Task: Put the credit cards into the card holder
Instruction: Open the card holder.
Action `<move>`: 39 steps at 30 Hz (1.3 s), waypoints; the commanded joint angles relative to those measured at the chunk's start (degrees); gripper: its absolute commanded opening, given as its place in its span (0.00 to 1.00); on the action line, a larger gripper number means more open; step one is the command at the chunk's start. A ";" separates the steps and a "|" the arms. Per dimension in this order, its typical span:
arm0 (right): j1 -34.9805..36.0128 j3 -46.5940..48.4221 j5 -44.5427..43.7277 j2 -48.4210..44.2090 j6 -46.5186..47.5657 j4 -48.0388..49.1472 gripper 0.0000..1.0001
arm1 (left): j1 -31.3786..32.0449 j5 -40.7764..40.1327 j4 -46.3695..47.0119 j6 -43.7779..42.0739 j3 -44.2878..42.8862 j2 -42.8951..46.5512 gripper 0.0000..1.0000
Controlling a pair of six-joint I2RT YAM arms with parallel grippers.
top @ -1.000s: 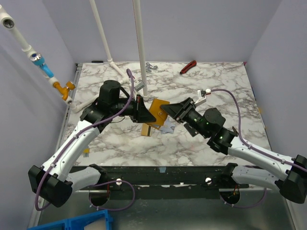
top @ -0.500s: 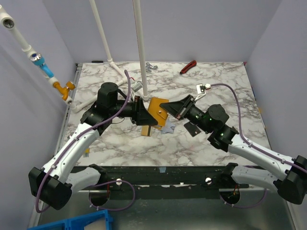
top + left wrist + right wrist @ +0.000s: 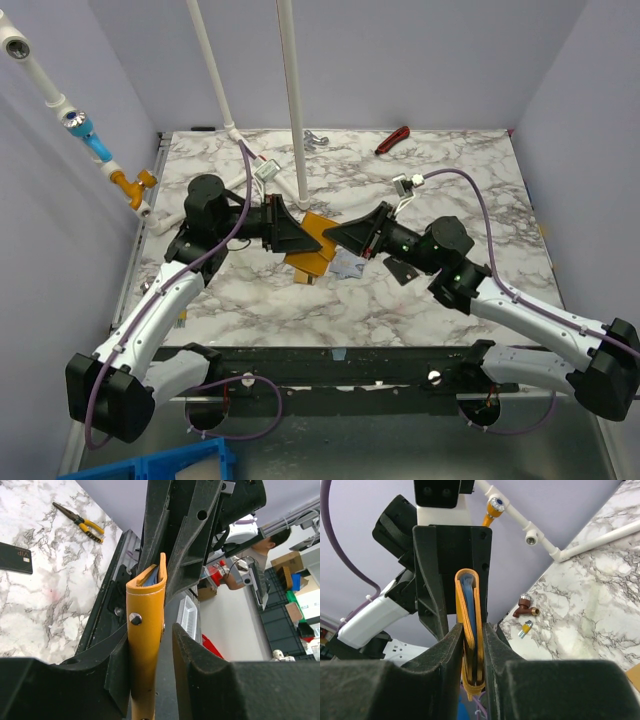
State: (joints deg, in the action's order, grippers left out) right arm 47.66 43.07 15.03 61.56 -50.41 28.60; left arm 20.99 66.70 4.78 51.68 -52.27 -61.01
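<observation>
Marble table (image 3: pixel 250 300) carries both arms, which meet over its middle. Farthest left stands a white pipe rig (image 3: pixel 60 105) with blue and orange fittings. Next comes the left gripper (image 3: pixel 283 232), pointing right; in its wrist view the left gripper (image 3: pixel 150 645) has its jaws spread a little around the card holder (image 3: pixel 146 645), the inner face of one finger (image 3: pixel 117 672) lying against the holder's tan side while the other finger stands just apart from it. Between the two grippers, seen from above, the card holder (image 3: pixel 312 243) is a mustard-tan folded sleeve with a snap stud, raised above the tabletop. A pale grey-blue credit card (image 3: pixel 151 576) sits inside its fold, its edge showing at the open end; in the right wrist view the same card (image 3: pixel 468 615) stands upright within the holder (image 3: pixel 470 645). On the table just below the holder lies another tan piece (image 3: pixel 307 270), and beside it a pale grey-blue card (image 3: pixel 347 264). Then the right gripper (image 3: pixel 337 235), pointing left; its wrist view shows the right gripper (image 3: pixel 470 645) with both jaws pinching the holder's two sides. A dark card (image 3: pixel 403 268) lies under the right arm, and red-handled pliers (image 3: pixel 393 138) rest near the far edge.
</observation>
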 commanded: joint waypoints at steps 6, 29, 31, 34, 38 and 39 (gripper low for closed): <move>-0.02 1.92 4.97 0.71 3.80 0.23 0.14 | -1.93 4.67 11.98 8.47 2.14 3.03 0.43; 0.14 6.22 10.32 2.89 13.20 -8.49 0.31 | -4.73 1.39 8.43 6.61 2.41 2.61 0.05; 0.11 7.89 8.35 3.13 15.00 -12.37 0.43 | -4.88 -0.17 3.16 3.69 2.23 3.21 0.00; 0.07 11.33 1.19 2.81 18.57 -20.73 0.79 | -5.69 -4.89 -9.11 -3.18 0.23 3.25 0.00; 0.11 14.28 -9.15 0.77 25.30 -29.75 0.82 | -6.19 -14.11 -24.81 -10.69 -3.69 1.72 0.00; 0.07 14.45 -10.94 0.59 26.38 -31.65 0.82 | -6.46 -15.05 -25.41 -10.68 -3.70 1.47 0.00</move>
State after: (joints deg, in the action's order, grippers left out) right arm 47.66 54.92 15.59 64.07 -31.70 8.49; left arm 15.62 61.28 -5.02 49.08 -52.56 -59.00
